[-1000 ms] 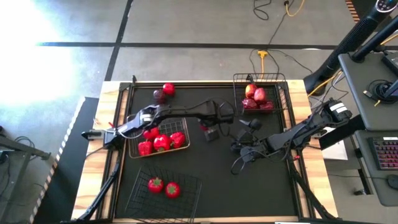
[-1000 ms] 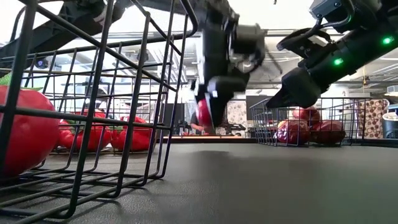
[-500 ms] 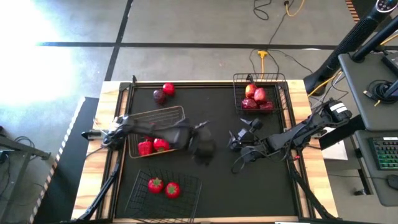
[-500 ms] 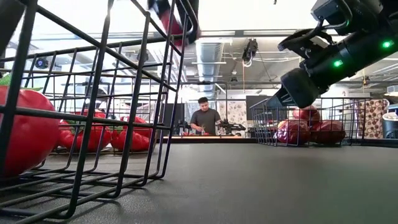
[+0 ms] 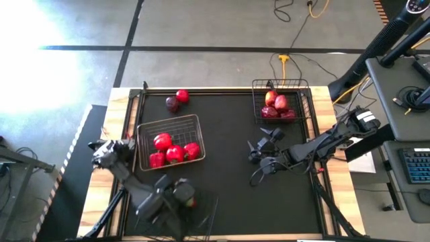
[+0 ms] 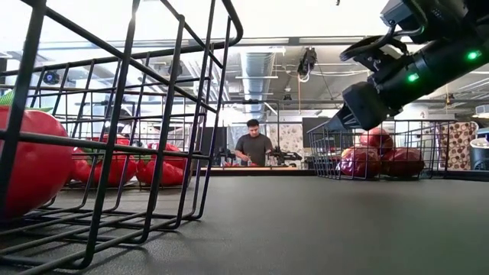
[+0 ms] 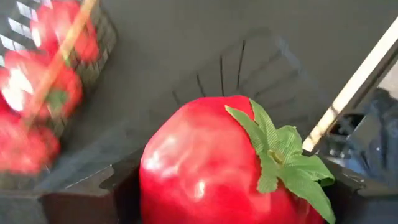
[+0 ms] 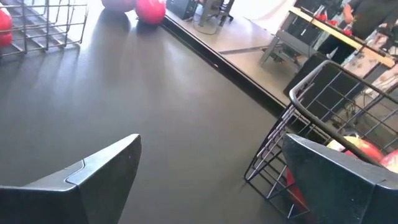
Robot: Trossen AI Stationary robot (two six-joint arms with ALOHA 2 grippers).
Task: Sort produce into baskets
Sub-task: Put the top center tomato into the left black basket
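My left gripper hangs over the near wire basket, shut on a red tomato with a green top. The arm hides most of that basket from above; the low view shows a tomato resting on its floor. The middle-left basket holds several red peppers. The far-right basket holds dark red apples. My right gripper stands open right of the table's centre with nothing between its fingers. My left gripper pinches the tomato's two opposite sides between its two fingers. The fingers slant steeply down from above. The tomato is lifted clear, above the near basket, its green top turned sideways toward one finger.
A dark apple and a bright red fruit lie loose on the mat at the far left. A broad bare strip of black mat lies between the baskets. A person stands at a bench beyond the table.
My left gripper, a second ago low at the table's centre on the tomato, has lifted it clear and swung it toward the near left, over the near basket. The wrist has rolled on the way.
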